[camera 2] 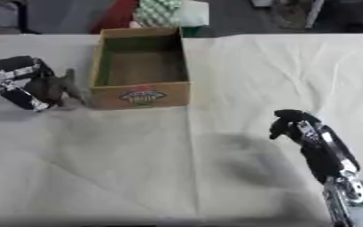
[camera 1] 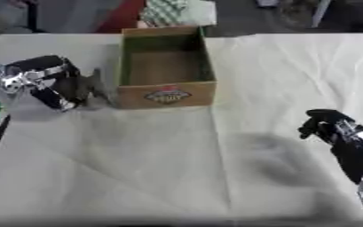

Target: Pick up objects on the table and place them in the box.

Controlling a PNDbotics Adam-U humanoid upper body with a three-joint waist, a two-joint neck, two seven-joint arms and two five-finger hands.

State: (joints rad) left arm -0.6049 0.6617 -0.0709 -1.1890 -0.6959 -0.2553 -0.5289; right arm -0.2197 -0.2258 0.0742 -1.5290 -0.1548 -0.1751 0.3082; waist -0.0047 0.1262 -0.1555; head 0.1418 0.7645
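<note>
- An open brown cardboard box [camera 1: 167, 66] with a round red-and-white label on its near wall stands at the far middle of the table, its long side running across the view; its inside shows only a bare brown floor and greenish inner walls.
- The table is covered by a creased white cloth [camera 1: 176, 168], and no loose object can be made out on the cloth itself.
- The robot's left hand [camera 1: 48, 84], black with silver joints, sits at the left, just beside the box's near left corner, its fingers curled toward the box.
- Between that hand and the box wall lies a dark grey shape [camera 1: 91, 86]; it is an object held in the left hand's fingers.
- The robot's right hand [camera 2: 293, 126] hangs over the cloth at the near right, well apart from the box, with black fingers bent inward into a loose curl and nothing visible between them.
- A soft shadow lies on the cloth to the left of the right hand.
- Beyond the far edge of the table are a red surface and a green-and-white patterned thing [camera 1: 165, 11], too blurred to identify.
</note>
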